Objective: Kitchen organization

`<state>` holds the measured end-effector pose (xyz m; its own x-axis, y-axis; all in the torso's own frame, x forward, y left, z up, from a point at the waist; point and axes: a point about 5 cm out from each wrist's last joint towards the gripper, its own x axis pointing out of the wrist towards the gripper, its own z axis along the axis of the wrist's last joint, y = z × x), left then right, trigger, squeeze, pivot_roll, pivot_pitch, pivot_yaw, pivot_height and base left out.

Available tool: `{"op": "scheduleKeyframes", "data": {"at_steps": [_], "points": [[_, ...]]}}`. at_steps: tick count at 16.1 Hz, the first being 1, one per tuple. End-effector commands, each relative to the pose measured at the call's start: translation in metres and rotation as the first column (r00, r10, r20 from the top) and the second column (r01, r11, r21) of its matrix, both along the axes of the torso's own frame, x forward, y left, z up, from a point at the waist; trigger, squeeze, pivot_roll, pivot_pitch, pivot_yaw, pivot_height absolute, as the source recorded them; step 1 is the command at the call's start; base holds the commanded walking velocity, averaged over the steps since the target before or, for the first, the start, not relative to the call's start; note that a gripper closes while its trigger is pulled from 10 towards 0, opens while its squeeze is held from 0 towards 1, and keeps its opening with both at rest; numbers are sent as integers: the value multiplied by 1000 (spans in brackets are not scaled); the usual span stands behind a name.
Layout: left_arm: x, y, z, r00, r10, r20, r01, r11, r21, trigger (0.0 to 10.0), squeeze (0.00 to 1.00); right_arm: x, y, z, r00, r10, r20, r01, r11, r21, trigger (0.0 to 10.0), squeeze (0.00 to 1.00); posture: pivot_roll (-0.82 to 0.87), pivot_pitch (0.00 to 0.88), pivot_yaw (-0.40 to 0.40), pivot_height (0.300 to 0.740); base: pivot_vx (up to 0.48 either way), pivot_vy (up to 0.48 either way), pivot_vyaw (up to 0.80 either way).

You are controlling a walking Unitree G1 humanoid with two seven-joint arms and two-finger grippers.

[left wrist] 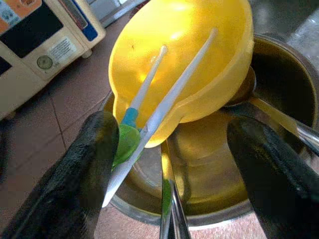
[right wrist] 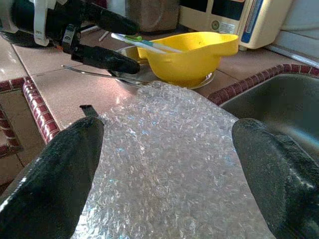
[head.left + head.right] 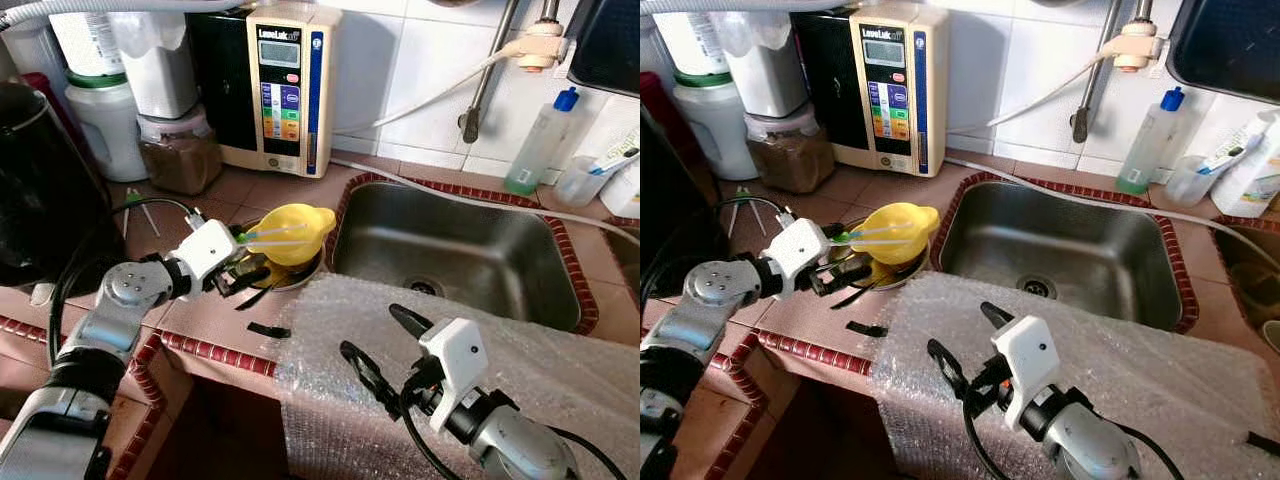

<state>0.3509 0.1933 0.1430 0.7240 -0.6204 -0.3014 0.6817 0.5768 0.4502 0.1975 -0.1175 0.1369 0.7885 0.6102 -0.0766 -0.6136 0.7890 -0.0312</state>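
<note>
Terracotta-tiled surface (image 3: pixel 225 320) ahead of you, steel sink (image 3: pixel 470 250) to the right, and a cream machine (image 3: pixel 290 85) labelled "LeveLuk" against the wall. Your left hand (image 3: pixel 238 280) sits wide open at the metal bowl (image 1: pixel 199 199) holding the yellow bowl (image 3: pixel 290 232) with white chopsticks (image 1: pixel 164 104) across it, gripping nothing. Your right hand (image 3: pixel 385 345) hovers open over bubble wrap (image 3: pixel 540 370), empty.

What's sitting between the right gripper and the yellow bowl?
Only the bubble wrap spread over the counter edge; right wrist view shows it running from the right gripper toward the yellow bowl.
</note>
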Motion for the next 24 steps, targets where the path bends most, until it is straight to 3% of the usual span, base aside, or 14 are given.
{"op": "scheduleKeyframes", "data": {"at_steps": [1, 3, 4, 5, 6, 8, 9, 10, 17, 24], "points": [[5, -1, 9, 1000, 10, 4, -10, 999, -38, 0, 0, -1, -1, -2, 1000, -4, -5, 4, 1000, -6, 10000, 0, 63, 0, 7, 740, 0, 0, 0], [5, -1, 6, 999, 25, -23, -26, 996, -81, 0, 0, -1, -1, -3, 1000, -5, -6, 5, 1000, -5, 10000, 0, 63, 0, 5, 740, 0, 0, 0], [6, -1, 6, 999, 33, -40, -37, 992, -121, 941, 0, -1, -1, -3, 1000, -3, -6, 3, 1000, -7, 10000, 0, 63, 0, 5, 740, 0, 0, 0], [6, 0, 6, 998, 35, -49, -41, 989, -142, 2549, 0, -1, -1, -3, 1000, -3, -6, 3, 1000, -8, 10000, 0, 63, 0, 4, 740, 0, 0, 0], [6, 0, 7, 998, 39, -53, -46, 987, -151, 5765, 0, -1, -2, -3, 1000, -2, -6, 2, 1000, -11, 10000, 0, 63, 0, 4, 740, 0, 0, 0], [6, 1, 6, 998, 41, -52, -48, 989, -139, 4392, 0, -1, -1, -3, 1000, -1, -6, 1, 1000, -14, 10000, 0, 64, 0, 2, 740, 0, 0, 0], [6, 1, 7, 998, 45, -51, -52, 988, -143, 3020, 0, -1, -1, -3, 1000, 0, -6, -1, 1000, -15, 10000, 0, 63, 0, 3, 740, 0, 0, 0], [6, 2, 6, 998, 43, -45, -48, 991, -122, 39, 0, -1, -1, -3, 1000, 1, -5, -1, 1000, -15, 10000, 0, 63, 0, 3, 740, 0, 0, 0], [6, 1, 8, 999, 31, -23, -34, 992, -120, 0, 0, -2, -1, -3, 1000, -1, -4, 1, 1000, -18, 10000, 0, 62, 0, 2, 740, 0, 0, 0], [6, 12, 21, 999, 25, 37, -23, 999, -45, 0, 0, 2, -1, -3, 1000, 6, 1, -6, 1000, -16, 10000, 0, 77, 0, -7, 740, 0, 0, 0]]}}
